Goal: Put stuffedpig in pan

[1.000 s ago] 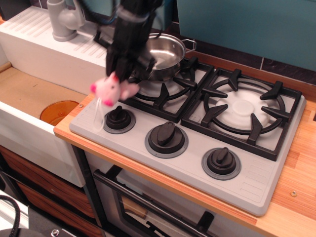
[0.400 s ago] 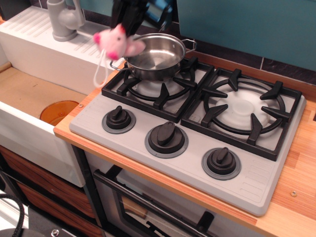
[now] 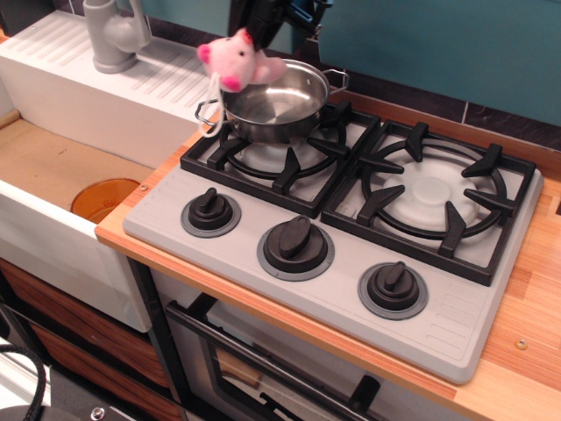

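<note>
Along the near edge of the wooden table (image 3: 517, 346) runs the grey stove (image 3: 333, 263), with three black knobs (image 3: 296, 245) in a row at its front. Behind the knobs sit two black burner grates; the right grate (image 3: 431, 195) is bare. To the left of the table, lower down, lies a sink basin with an orange drain (image 3: 103, 198), and at the far left corner stands a grey tap (image 3: 112, 35) on a ribbed white drainboard.

On the left, far burner rests the pan (image 3: 273, 103) — shiny steel, upright, with one wire loop handle towards the left edge and the other towards the back wall. The stuffedpig (image 3: 236, 61) hangs in the air over the pan's near-left rim, snout pointing up, its white string loop dangling down outside the pan beside the left handle. It does not touch the pan floor.

The gripper (image 3: 256, 37) comes down from the top of the frame, dark and partly cut off — its fingers appear clenched on the pig's back, though the grasp itself is hard to make out
</note>
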Action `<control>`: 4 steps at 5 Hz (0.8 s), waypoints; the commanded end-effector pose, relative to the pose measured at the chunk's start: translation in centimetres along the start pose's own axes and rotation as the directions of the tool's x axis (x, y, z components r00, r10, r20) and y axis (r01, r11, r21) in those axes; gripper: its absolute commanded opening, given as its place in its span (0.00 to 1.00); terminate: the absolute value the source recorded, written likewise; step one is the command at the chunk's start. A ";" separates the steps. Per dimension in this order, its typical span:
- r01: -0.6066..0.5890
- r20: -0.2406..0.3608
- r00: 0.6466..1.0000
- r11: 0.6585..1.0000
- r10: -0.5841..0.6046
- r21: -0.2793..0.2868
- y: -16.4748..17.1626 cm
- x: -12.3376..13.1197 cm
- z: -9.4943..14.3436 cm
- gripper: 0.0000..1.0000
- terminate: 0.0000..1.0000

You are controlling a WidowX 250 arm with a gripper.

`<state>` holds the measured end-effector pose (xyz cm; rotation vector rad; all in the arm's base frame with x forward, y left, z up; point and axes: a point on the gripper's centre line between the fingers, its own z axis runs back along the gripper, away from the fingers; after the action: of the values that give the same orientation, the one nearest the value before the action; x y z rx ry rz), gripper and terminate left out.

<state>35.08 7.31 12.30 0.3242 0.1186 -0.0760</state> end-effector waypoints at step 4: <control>-0.016 0.128 0.991 0.998 0.023 -0.056 0.7 3.7 1.1 1.00 0.00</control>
<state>38.42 7.31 10.13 0.2521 0.0641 -0.0823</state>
